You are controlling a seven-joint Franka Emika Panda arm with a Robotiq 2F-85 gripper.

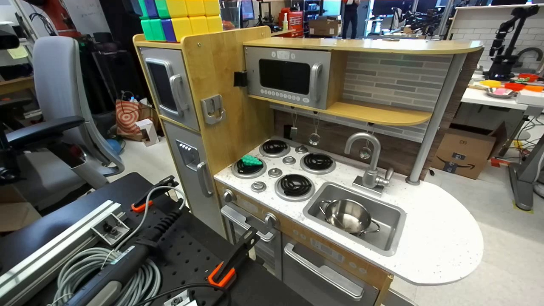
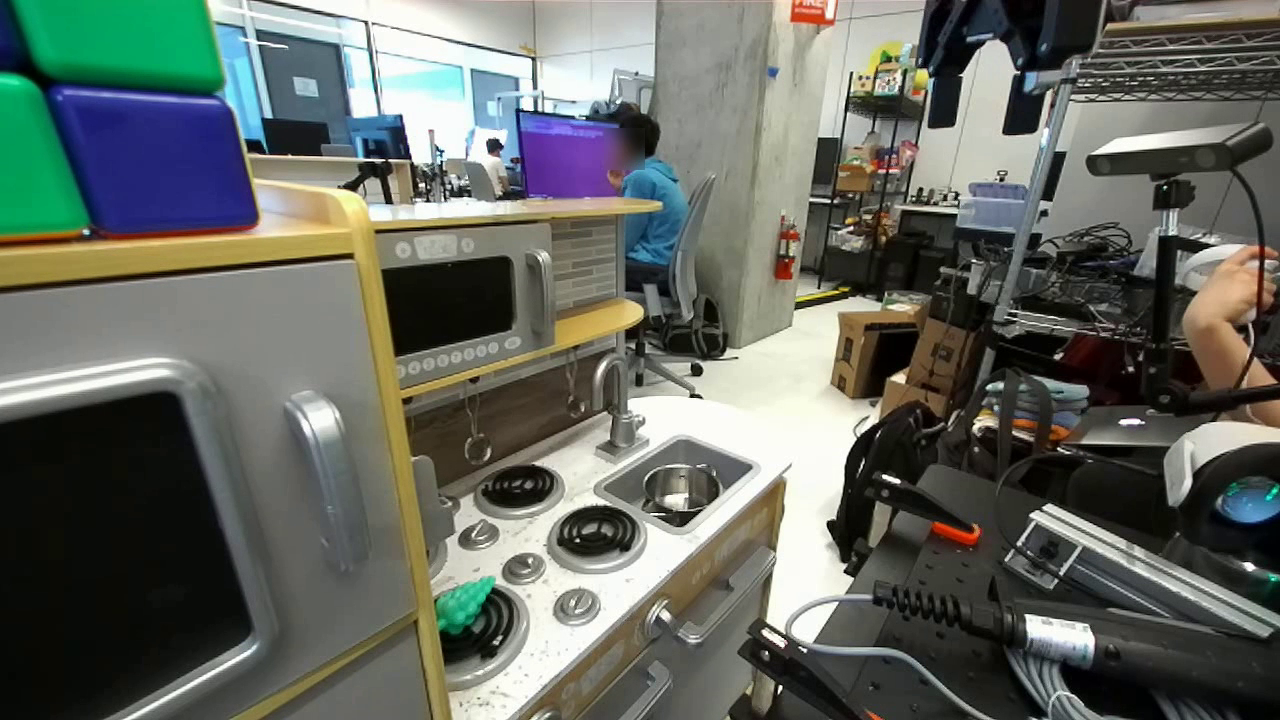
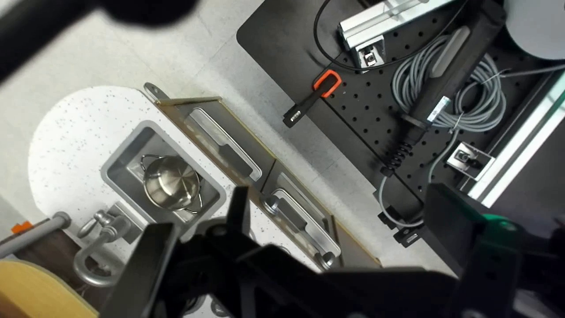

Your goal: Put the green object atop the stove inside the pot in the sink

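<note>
Appearing light and firm, green toy grapes [image 2: 465, 605], lower left, are best pinched mid-bunch; the upper-right gripper [image 2: 982, 125] is spread wide, empty.

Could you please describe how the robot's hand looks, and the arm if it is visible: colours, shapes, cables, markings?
The hand is black, with two straight, blocky fingers. The wrist view shows dark, angular links in it. I can read no marking there, and no cable clearly belongs to it. The arm I cannot make out with certainty.
</note>
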